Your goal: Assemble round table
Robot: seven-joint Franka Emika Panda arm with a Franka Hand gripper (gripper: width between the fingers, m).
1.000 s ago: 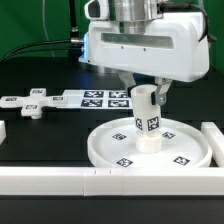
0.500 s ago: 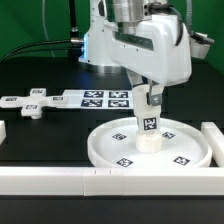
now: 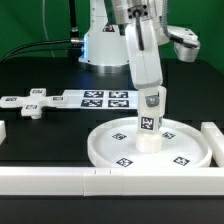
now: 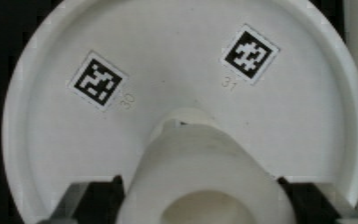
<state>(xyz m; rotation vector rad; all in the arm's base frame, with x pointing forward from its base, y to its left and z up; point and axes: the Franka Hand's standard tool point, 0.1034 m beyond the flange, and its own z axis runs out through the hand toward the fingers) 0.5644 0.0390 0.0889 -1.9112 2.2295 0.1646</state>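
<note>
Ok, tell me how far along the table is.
Done: the cylinder stands upright at the centre of the disc. In hand: the end effector grips its top; whether it is seated cannot be told. Left: the cross lies apart at the exterior view's left, unattached.

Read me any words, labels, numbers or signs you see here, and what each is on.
The numbers 30 and 31 beside the disc's tags; no readable words or brands in either view.
Otherwise only a triangular warning sign on the robot's base, and black-and-white square pattern tags, on the round disc, the cylinder, the cross-shaped piece and the marker board.
</note>
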